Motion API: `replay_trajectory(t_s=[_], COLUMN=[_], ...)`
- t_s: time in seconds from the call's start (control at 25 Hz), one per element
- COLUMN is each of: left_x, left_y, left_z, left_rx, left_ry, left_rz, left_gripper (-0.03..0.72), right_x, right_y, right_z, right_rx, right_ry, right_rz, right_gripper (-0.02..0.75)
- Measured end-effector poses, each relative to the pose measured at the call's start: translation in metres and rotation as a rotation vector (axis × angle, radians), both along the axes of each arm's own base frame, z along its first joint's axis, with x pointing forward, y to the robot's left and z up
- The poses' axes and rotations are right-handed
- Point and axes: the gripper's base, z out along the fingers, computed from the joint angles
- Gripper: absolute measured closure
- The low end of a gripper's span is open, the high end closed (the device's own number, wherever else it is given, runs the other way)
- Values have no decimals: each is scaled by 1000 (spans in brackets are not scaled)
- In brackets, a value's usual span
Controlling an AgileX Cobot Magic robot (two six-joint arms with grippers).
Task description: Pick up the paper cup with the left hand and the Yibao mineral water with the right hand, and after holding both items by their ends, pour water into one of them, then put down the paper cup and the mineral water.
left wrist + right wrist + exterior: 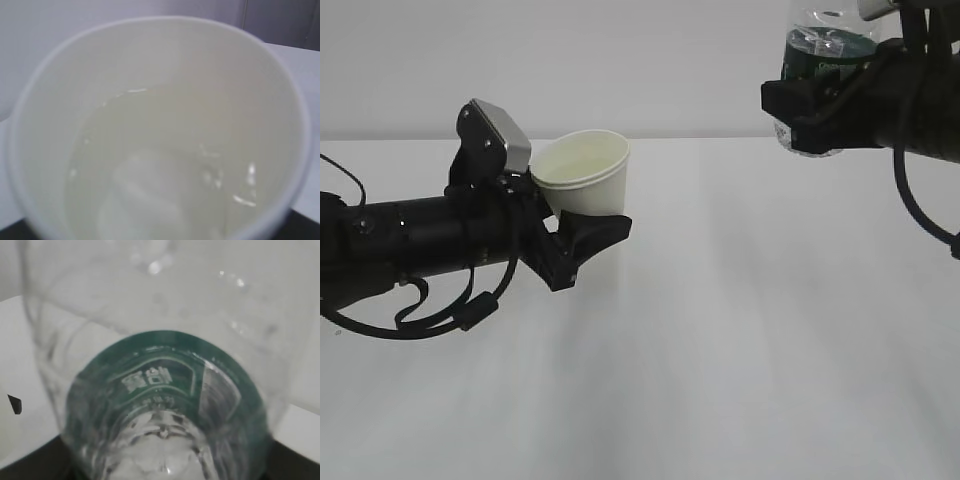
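A bare lab-like test setup: plain white table [740, 350], blank pale wall [640, 60].

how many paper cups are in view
1. The paper cup is held off the table, tilted, in the left hand at left of the exterior view. None other shows.

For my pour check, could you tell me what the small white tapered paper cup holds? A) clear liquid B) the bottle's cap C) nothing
A: the left wrist view shows liquid glinting in the bottom of the small white tapered paper cup.
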Motion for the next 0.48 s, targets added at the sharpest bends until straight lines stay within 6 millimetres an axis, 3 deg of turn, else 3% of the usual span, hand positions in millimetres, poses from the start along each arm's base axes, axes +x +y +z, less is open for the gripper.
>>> replay_trajectory(t_s=[0.48], left_x=[12], left_y=[19], left_z=[1], left_rx=[-12], left_ry=[5], left_rz=[80], left_gripper=[244], right_x=[0], right_y=[0], right_z=[0], right_rx=[0], right_ry=[0], right_rz=[0], right_gripper=[309])
